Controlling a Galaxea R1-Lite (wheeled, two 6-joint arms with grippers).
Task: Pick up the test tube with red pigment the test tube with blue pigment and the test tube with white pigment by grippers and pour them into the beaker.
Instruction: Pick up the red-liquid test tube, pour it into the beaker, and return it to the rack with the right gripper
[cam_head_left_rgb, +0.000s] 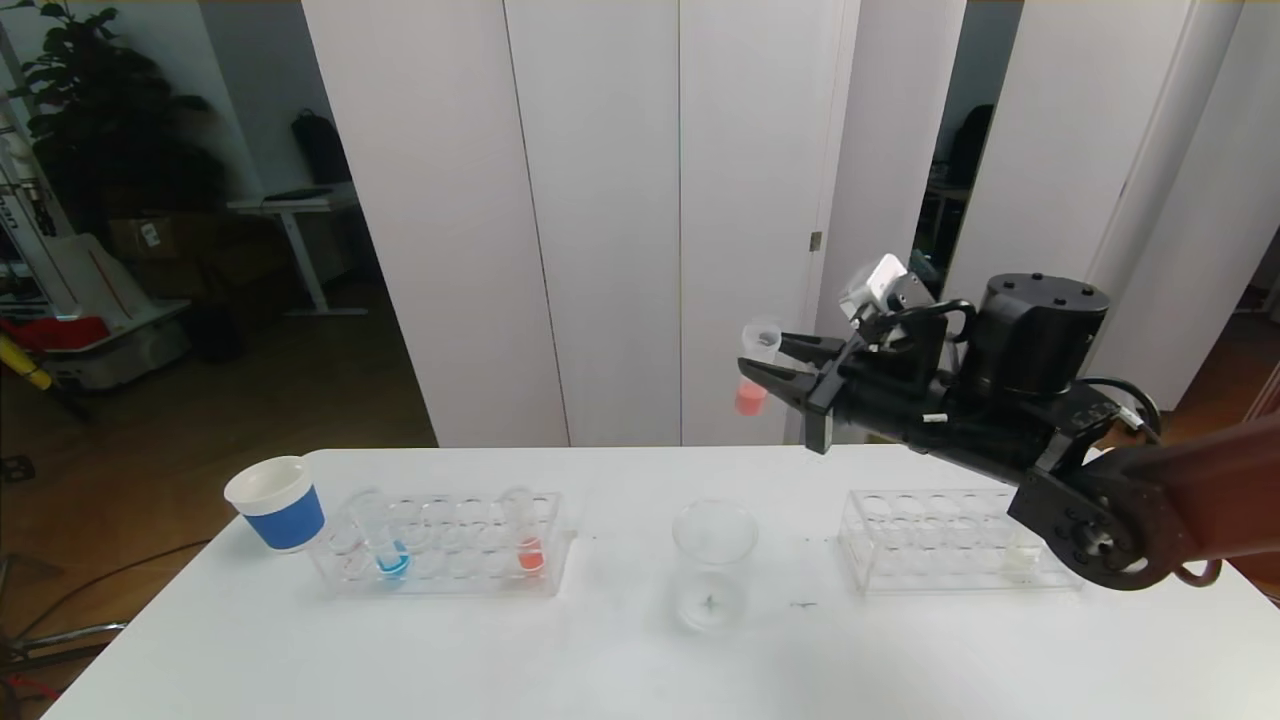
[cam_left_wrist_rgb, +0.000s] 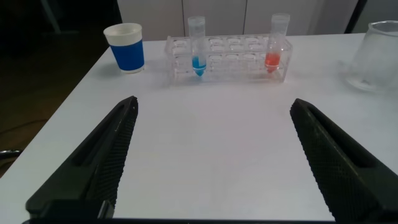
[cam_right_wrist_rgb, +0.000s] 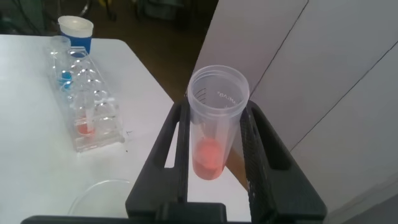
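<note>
**Red Tube Held High Above the Table, Beaker Below**

Nearest, at table centre: the beaker (cam_head_left_rgb: 713, 565), clear and upright on the white table (cam_head_left_rgb: 600, 660), nothing visible inside but the small star mark on its base.

Just beyond and to the left: a clear rack (cam_head_left_rgb: 440, 545) with two tubes upright in it. The test tube with blue pigment (cam_head_left_rgb: 385, 545) toward the rack's left end, bright blue pooled at its rounded bottom. A second red tube (cam_head_left_rgb: 528, 540) near the rack's right end, orange-red at the bottom. Other wells apparently bare. Close by the rack's left end, a blue paper cup (cam_head_left_rgb: 277, 503) with a white rim, contents hidden.

To the right of the beaker: a second clear rack (cam_head_left_rgb: 950, 540), the test tube with white pigment (cam_head_left_rgb: 1022, 555) at its right end, a pale whitish pool low down, partly hidden behind the arm.

Higher and farther back: the right gripper (cam_head_left_rgb: 770, 357), raised well above the table, up and slightly right of the beaker, fingers pressed onto the test tube with red pigment (cam_right_wrist_rgb: 214, 134). Tube upright and uncapped, mouth open at the top, a small pink-red pool in the bottom.

Left gripper (cam_left_wrist_rgb: 211, 155) out of the head camera's sight; fingers spread wide, nothing between them, low over bare table, well short of the left rack.
</note>
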